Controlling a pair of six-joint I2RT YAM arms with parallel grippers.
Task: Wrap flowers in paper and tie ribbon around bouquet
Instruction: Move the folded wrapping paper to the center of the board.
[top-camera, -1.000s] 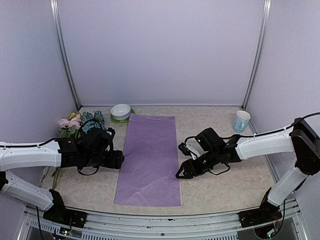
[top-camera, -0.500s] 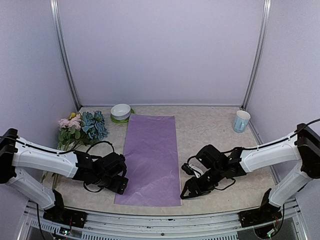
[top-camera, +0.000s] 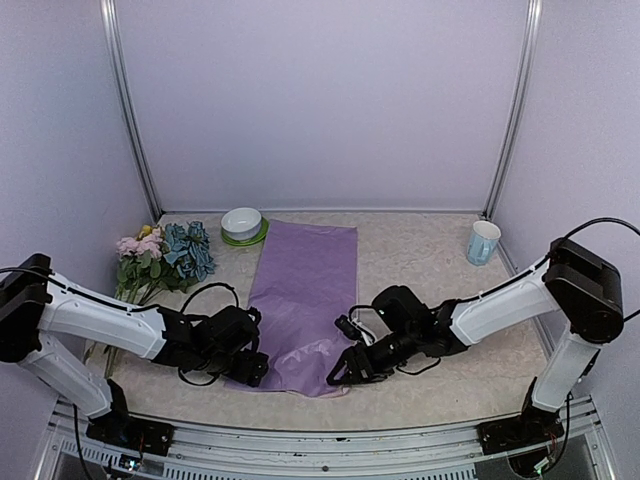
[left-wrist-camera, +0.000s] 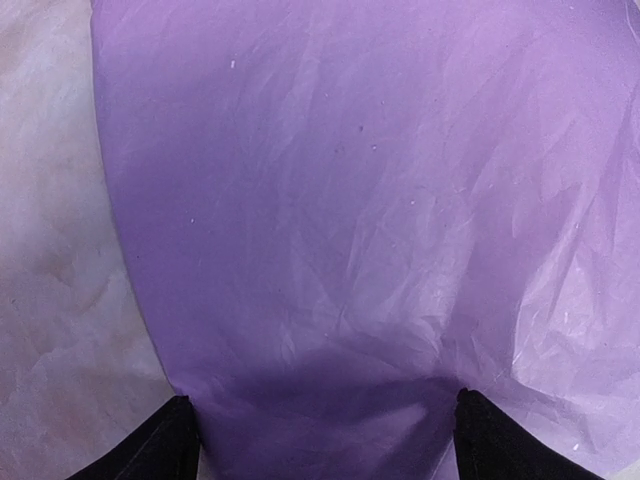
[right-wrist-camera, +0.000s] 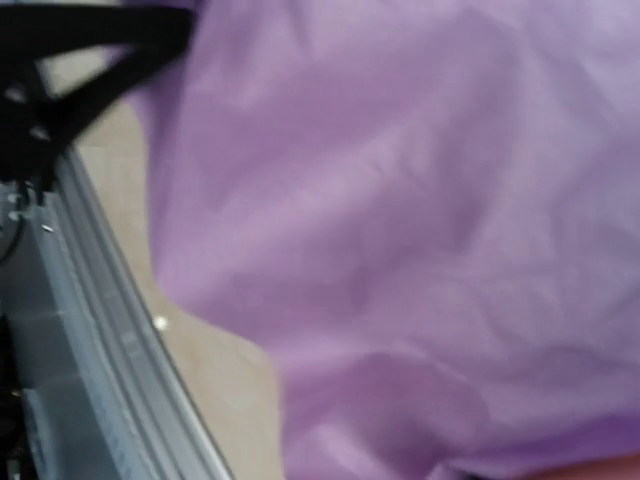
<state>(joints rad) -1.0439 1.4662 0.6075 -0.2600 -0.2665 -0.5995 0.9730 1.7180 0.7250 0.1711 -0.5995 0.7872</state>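
**Both claws at the paper's near end**

The left gripper stands spread wide at the near left corner of the paper. The right gripper is at the near right corner; whether its jaws are apart or closed I cannot tell. The sheet's long axis runs toward the back wall, and its near end is rumpled. The flowers lie at the left, the bowl stands left of the sheet's far end, and the cup stands far right on the beige table.

The crinkly lilac-purple sheet of wrapping paper fills most of the view, with beige mottled table showing at left (the left pincer's black tips stand wide apart, paper between them).
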